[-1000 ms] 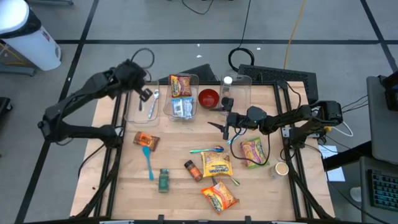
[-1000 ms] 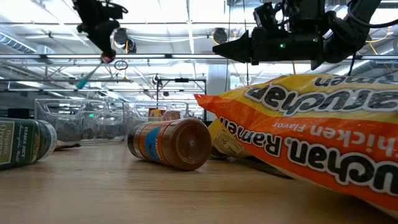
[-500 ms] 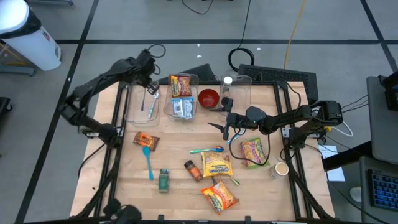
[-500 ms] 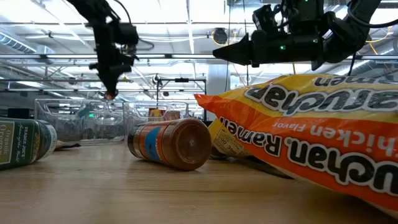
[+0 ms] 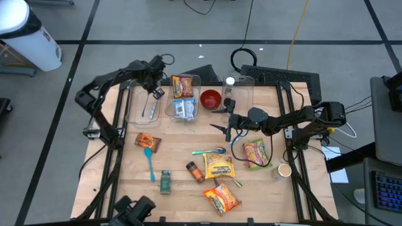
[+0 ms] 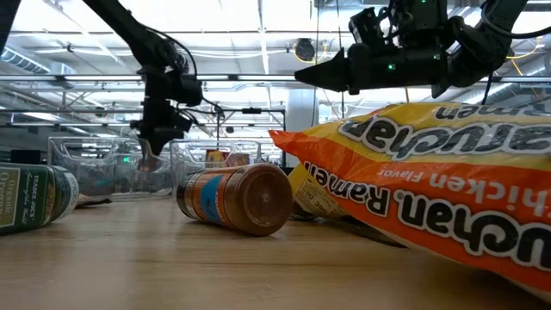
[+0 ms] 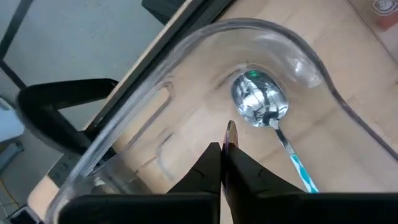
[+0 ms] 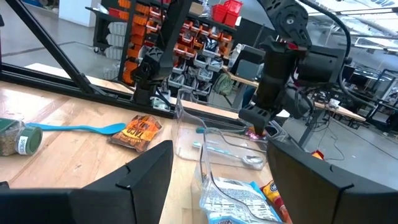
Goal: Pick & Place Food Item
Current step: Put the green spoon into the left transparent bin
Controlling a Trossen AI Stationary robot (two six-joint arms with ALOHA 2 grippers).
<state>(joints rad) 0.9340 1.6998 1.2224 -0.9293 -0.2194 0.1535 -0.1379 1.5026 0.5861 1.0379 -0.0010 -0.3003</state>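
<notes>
Your left gripper [image 5: 155, 92] hangs over the clear plastic bin [image 5: 132, 108] at the table's far left, its fingers [image 7: 214, 171] pinched together on a thin spoon, tips just above the bin's rounded corner wall. A metal spoon [image 5: 151, 105] with a teal-marked handle lies inside that bin, its bowl [image 7: 258, 101] near the corner and its handle running away from the corner along the bin floor. The bin is tight quarters: thin glossy walls on both sides of the fingers, and the table's far edge and black frame rail [image 7: 65, 109] just beyond.

Your right gripper [image 5: 227, 129] waits mid-table with its jaws spread and empty, with bare wood below.

The next bin [image 5: 183, 112] holds two flat noodle packets. Loose on the wooden table [image 5: 182, 147]: a crinkly yellow noodle packet [image 5: 218, 166], another orange one [image 5: 222, 198] near the front edge, a blue spatula [image 5: 149, 161], a brown spice jar [image 5: 194, 171] on its side and a green jar [image 5: 165, 182]. A red bowl [image 5: 210, 98] sits at the far side.
</notes>
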